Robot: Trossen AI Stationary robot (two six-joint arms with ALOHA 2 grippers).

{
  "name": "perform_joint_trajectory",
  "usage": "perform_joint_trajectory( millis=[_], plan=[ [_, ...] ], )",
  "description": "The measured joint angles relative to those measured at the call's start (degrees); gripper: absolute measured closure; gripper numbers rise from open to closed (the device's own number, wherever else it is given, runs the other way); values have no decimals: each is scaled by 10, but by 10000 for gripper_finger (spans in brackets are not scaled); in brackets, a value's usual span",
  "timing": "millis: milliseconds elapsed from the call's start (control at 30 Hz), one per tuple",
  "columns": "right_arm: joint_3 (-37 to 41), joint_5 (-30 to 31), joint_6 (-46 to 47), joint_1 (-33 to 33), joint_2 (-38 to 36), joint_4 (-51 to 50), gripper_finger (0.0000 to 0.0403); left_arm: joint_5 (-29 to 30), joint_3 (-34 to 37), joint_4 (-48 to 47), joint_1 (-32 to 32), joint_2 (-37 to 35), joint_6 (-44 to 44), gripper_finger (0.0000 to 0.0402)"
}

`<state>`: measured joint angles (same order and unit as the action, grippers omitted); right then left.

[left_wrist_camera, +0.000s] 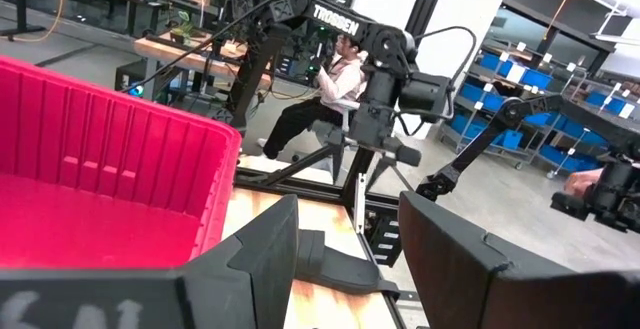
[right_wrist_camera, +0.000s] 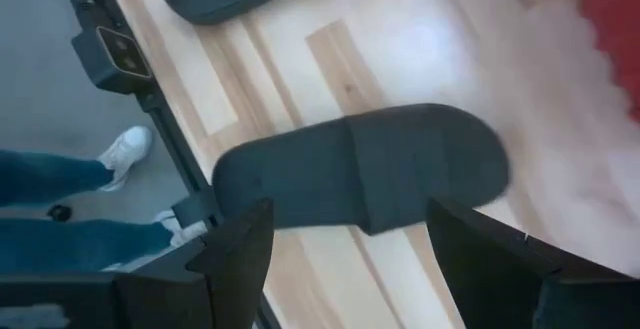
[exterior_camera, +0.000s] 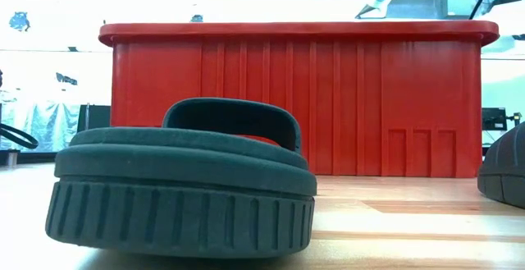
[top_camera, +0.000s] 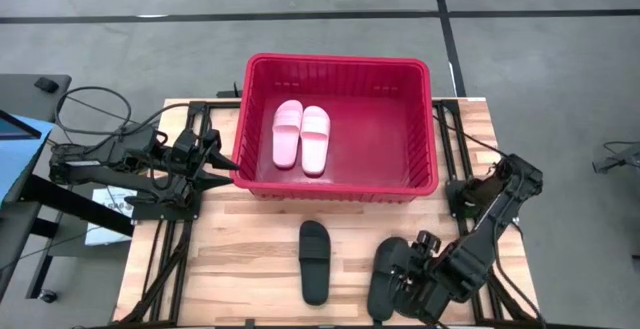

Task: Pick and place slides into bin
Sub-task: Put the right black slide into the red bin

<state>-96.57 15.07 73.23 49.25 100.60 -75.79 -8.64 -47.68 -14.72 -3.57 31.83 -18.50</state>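
The red bin point(top_camera: 340, 77) stands at the table's far middle, with two pale pink slides point(top_camera: 301, 136) lying side by side on its floor. Two black slides lie flat on the wood nearer the front: one in the middle point(top_camera: 315, 261), one to its right point(top_camera: 384, 279). My right gripper point(top_camera: 405, 281) hovers over the right black slide point(right_wrist_camera: 370, 174), pointing steeply down, open, its fingers still well above the slide without touching it. My left gripper point(top_camera: 228, 162) waits level and open beside the bin's left wall point(left_wrist_camera: 100, 169).
The middle black slide point(exterior_camera: 180, 188) lies close to the table's near edge, and the bin point(exterior_camera: 295, 98) stands behind it. Bare wood lies between the slides and the bin. A person's legs and white shoe point(right_wrist_camera: 125, 154) show past the table's edge. Another person sits in the room beyond point(left_wrist_camera: 335, 79).
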Motion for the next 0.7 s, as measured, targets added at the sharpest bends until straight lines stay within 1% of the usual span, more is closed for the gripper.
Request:
perform_joint_trajectory(
  millis=[200,533,700],
  plan=[
    [45,-1,-13,3,0,61,150,0,0,-2,0,0,0,236],
    [109,-19,-17,14,0,81,150,0,0,-11,0,0,0,236],
    [151,-34,-17,14,0,124,150,0,0,-11,0,0,0,236]
  ],
)
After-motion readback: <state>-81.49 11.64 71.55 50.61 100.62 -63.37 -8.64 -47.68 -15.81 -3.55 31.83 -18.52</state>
